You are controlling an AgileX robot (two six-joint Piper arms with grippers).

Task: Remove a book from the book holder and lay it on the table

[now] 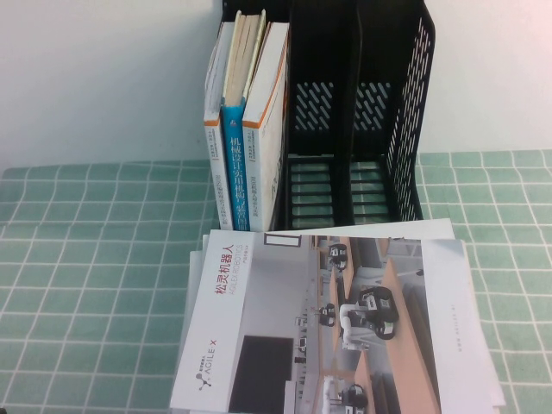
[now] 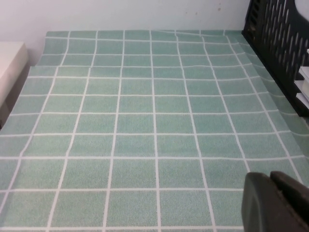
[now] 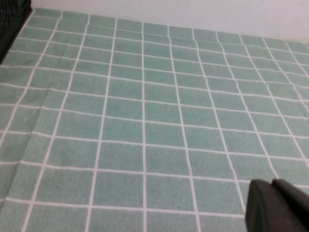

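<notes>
Black book holder (image 1: 358,112) stands at the far middle of the table, on the green checked cloth (image 1: 86,259). Three books (image 1: 246,129) are upright in its left compartment; the middle and right compartments hold nothing visible. In front of the holder, on the near side, a booklet (image 1: 319,328) with a robot photo on its cover lies flat on the cloth, on top of loose sheets.

Neither arm appears from above. The left gripper (image 2: 277,203) hangs over bare cloth left of the holder, its fingers closed together. The right gripper (image 3: 277,205) hangs over bare cloth on the right, fingers pressed together, holding nothing.
</notes>
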